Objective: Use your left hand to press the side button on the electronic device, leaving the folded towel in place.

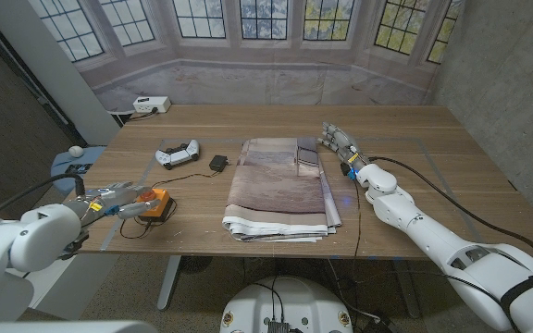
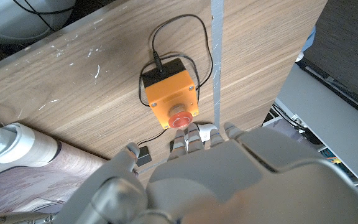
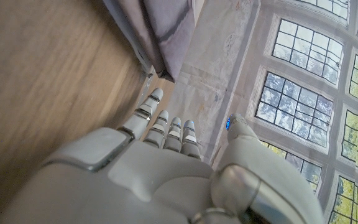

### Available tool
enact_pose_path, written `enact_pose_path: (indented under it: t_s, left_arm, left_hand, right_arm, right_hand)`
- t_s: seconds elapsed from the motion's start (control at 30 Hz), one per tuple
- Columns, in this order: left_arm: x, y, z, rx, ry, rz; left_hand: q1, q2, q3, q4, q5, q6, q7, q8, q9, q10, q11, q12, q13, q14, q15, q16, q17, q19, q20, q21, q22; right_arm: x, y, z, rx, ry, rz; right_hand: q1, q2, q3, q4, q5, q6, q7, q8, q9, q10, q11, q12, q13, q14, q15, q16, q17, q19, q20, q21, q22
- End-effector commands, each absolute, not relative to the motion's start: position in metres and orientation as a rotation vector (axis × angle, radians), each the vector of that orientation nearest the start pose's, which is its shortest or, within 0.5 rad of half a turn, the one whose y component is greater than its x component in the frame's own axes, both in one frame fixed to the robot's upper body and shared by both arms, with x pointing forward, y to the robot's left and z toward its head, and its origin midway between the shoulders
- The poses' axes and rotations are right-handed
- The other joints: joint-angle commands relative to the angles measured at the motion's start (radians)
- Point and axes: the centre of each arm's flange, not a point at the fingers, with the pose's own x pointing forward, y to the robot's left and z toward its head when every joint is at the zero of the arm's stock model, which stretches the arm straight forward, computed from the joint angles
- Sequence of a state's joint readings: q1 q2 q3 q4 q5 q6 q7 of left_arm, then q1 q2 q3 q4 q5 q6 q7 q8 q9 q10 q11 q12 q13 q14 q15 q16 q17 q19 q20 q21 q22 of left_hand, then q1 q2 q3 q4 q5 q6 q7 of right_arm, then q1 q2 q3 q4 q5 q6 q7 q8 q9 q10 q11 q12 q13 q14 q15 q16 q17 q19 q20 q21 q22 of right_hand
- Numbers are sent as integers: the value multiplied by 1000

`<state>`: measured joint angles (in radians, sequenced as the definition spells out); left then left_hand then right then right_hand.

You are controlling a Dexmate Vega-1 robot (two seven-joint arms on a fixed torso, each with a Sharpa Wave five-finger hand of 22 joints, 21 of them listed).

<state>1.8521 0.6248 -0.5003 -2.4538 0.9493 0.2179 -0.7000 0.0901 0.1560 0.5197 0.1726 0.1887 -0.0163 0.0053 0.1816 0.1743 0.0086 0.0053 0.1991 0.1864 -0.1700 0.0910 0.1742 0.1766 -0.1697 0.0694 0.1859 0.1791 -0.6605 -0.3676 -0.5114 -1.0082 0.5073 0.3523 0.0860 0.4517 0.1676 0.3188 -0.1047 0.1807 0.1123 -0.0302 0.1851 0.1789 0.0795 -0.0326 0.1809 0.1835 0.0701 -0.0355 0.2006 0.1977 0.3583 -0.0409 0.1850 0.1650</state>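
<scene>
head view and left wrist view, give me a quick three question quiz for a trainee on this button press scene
1. True or false: the left hand is beside the orange box near the table's left front edge.
2. Multiple choice: what colour is the button on the orange box? A) green B) red C) blue
3. Fill in: the right hand is by the far right corner of the folded ______.

Key: 1 true; 2 B; 3 towel. In the left wrist view the left hand's fingers reach close to the button; whether they touch it cannot be told.
</scene>
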Motion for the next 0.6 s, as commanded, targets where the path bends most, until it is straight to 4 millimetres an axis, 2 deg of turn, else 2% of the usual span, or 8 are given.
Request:
enact_pose_path:
  t_s: [0.03,0.6]
  left_arm:
    - [379,397,-64,1657,77,67]
    - [386,395,-62,1650,72,44]
  left_hand:
    - [-13,5,4,1,7,2,-2,2,3,1,-4,0,-1,-8,-3,7,3,-7,-3,6,4]
    - [-23,4,5,0,8,5,-5,3,3,22,-10,8,-1,5,-9,12,3,-6,-10,10,3]
  right_arm:
    - [696,-225,-41,-89,-542,284]
    - [697,-225,-45,-78,-537,282]
  right_hand:
    - [11,-2,4,-5,-5,-2,2,2,2,-4,1,8,3,-4,-32,9,2,8,-26,5,4]
    - [11,-2,4,-7,-5,-2,2,3,2,-4,2,8,3,-4,-33,9,2,8,-26,5,4]
